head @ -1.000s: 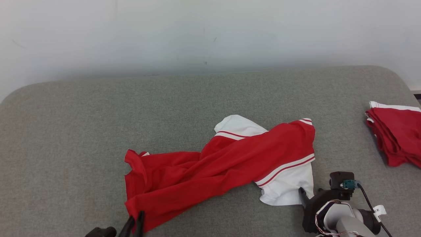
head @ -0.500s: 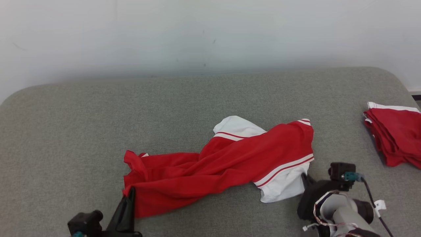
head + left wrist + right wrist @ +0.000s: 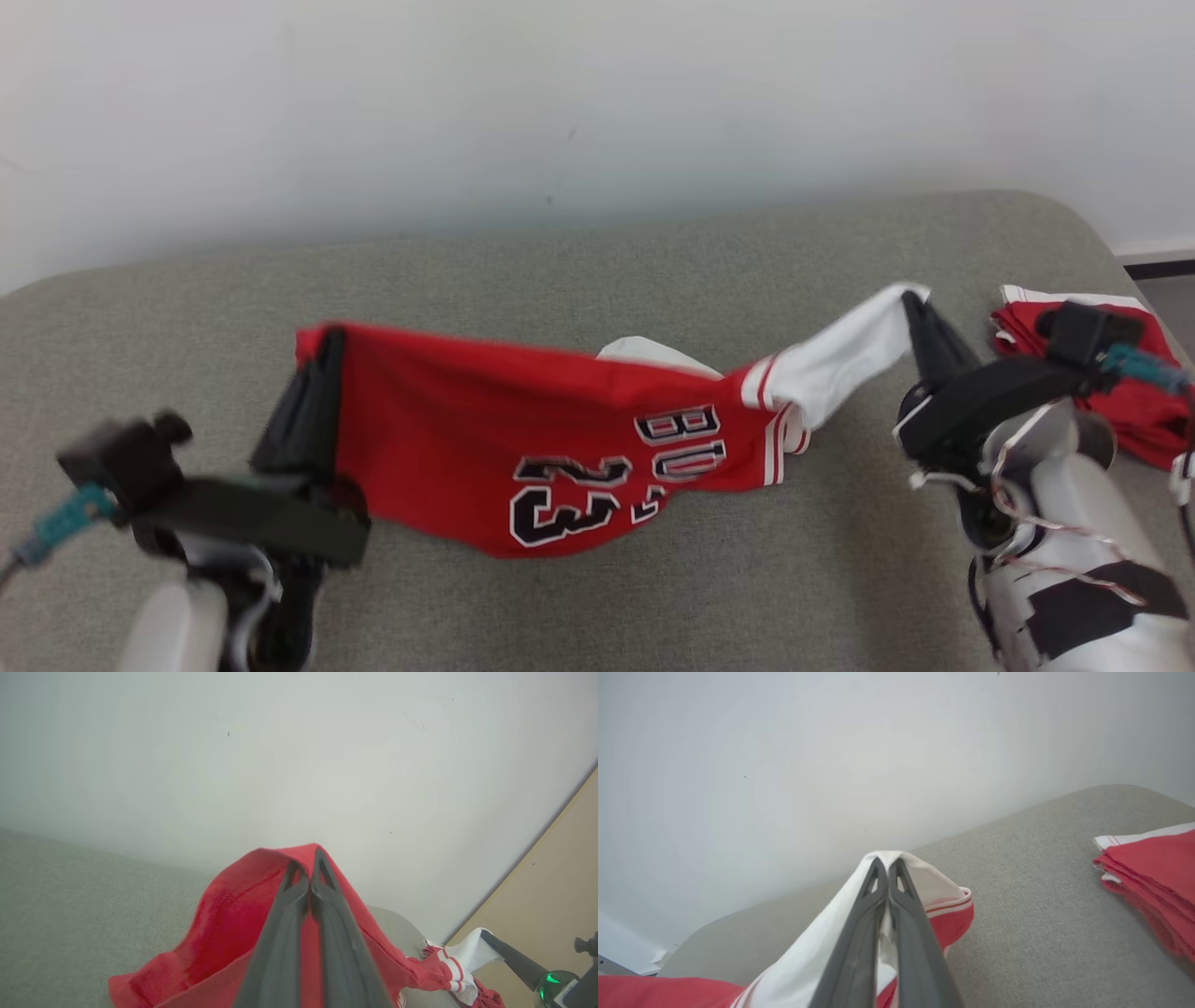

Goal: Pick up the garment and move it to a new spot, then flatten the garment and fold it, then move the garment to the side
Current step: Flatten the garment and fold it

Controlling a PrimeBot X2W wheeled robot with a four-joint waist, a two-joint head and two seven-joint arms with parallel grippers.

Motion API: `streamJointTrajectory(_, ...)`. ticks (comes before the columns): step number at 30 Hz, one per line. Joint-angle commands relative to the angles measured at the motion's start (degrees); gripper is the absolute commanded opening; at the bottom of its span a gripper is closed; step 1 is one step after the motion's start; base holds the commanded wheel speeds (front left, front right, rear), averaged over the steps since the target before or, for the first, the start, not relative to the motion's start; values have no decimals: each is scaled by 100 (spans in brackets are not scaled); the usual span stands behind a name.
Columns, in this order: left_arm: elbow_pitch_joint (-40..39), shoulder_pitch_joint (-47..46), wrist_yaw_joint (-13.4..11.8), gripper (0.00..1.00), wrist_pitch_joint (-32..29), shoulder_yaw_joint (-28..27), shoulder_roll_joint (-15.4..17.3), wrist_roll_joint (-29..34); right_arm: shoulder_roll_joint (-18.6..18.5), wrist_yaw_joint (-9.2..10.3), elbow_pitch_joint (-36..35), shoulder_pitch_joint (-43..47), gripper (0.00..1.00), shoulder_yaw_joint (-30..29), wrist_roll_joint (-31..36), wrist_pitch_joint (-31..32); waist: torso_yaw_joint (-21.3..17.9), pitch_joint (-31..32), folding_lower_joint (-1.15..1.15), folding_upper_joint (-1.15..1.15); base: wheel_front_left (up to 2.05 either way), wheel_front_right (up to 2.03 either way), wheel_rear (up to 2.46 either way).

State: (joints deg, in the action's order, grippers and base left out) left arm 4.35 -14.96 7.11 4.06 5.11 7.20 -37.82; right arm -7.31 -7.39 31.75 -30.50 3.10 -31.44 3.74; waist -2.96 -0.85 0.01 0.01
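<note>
The garment (image 3: 467, 420) is a red jersey with white striped sleeves and black lettering, stretched in the air above the grey cushioned surface (image 3: 597, 271). My left gripper (image 3: 327, 341) is shut on its red left edge. In the left wrist view that gripper (image 3: 309, 855) pinches a red fold of the garment (image 3: 224, 919). My right gripper (image 3: 910, 303) is shut on the white sleeve end. From the right wrist, the gripper (image 3: 887, 861) clamps white cloth of the garment (image 3: 938, 886). The jersey sags between both grips, its lower hem close to the surface.
A folded pile of red and white clothes (image 3: 1148, 411) lies at the right edge of the surface, just behind my right arm, and shows again as the pile (image 3: 1153, 868) from the right wrist. A pale wall (image 3: 597, 103) rises behind the surface.
Both grippers shut on the garment and lifted it off the surface, spreading it so the lettering shows. The head camera has also shifted.
</note>
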Motion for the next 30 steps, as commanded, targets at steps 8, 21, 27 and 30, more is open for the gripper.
streamJointTrajectory(8,6,-1883,-30,0,-859,-177,348,-676,-218,-15,-1308,-945,0,-174,-419,1067,-291,-717,-1,-1,0,0,0)
streamJointTrajectory(21,1049,-5836,-552,0,-442,-549,612,-243,313,-15,-106,-4752,0,-1438,114,837,-516,-3318,-1,-1,0,0,0)
streamJointTrajectory(27,1474,-7034,-593,0,493,-656,462,-43,435,-15,333,-6357,0,-1972,184,-252,-427,-3927,-1,-1,0,0,0)
streamJointTrajectory(30,1677,-7507,-468,0,858,-634,414,81,438,-15,450,-6967,0,-1846,252,-810,-387,-4138,-1,-1,0,0,0)
